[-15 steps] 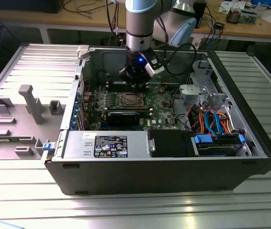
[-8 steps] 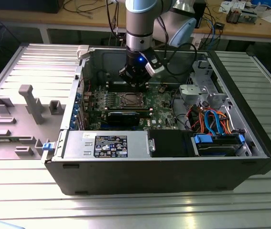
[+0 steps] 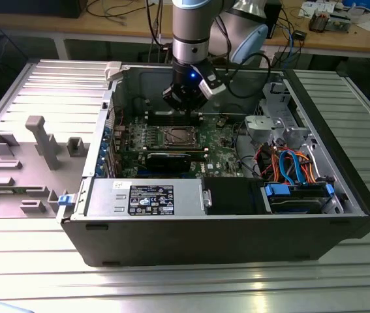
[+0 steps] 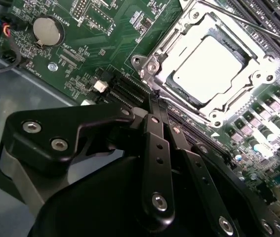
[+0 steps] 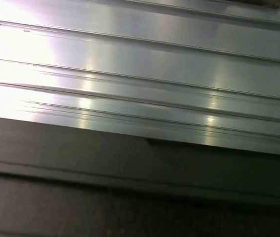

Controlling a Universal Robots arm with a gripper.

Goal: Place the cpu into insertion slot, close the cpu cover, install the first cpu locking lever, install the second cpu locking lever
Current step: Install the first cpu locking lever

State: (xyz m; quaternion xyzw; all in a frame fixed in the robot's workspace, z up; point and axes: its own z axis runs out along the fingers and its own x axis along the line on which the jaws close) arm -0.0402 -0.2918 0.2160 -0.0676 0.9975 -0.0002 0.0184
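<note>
From the exterior view's left I see the grey plastic jig [image 3: 38, 140], then the open computer case [image 3: 224, 241]. Inside it, the cpu [image 4: 209, 64] sits in the insertion slot [image 3: 177, 136], framed by the cpu cover [image 4: 219, 106]. My gripper [image 4: 155, 98] hangs just beside that slot, fingers pinched together on nothing.

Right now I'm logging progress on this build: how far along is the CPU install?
Done: the cpu sits in the insertion slot, with the cpu cover lying closed around it. In hand: nothing visible; the hand hovers beside the socket, fingers together. Left: I can't tell from these views whether either locking lever is latched.
</note>
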